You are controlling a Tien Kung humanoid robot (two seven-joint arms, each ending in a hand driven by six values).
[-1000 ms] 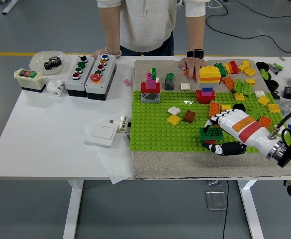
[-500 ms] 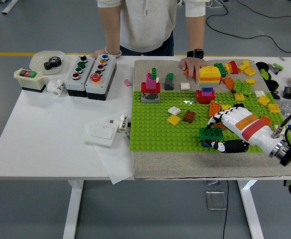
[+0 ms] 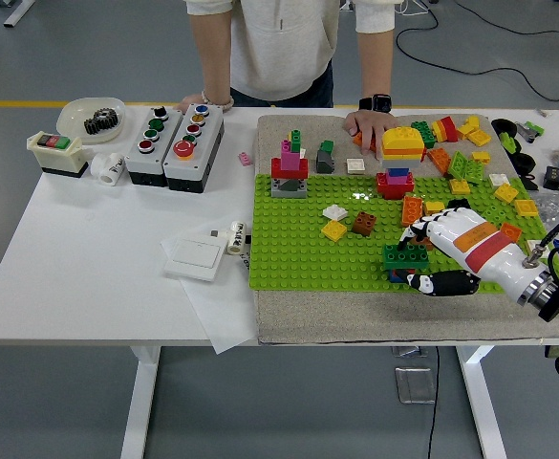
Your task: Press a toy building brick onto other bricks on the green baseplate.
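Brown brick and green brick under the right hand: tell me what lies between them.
Head view: only bare baseplate studs lie between the brown brick and the green brick under the right hand.

Two button boxes [image 3: 171, 136], one baseplate [image 3: 298, 249], one bowl [image 3: 83, 117]

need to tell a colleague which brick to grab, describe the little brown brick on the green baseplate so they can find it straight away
Start at the green baseplate on the right half of the white table. Near its middle, left of the right hand, three small bricks cluster. The brown brick is the rightmost, beside a yellow brick and a white brick, and the only brown one.
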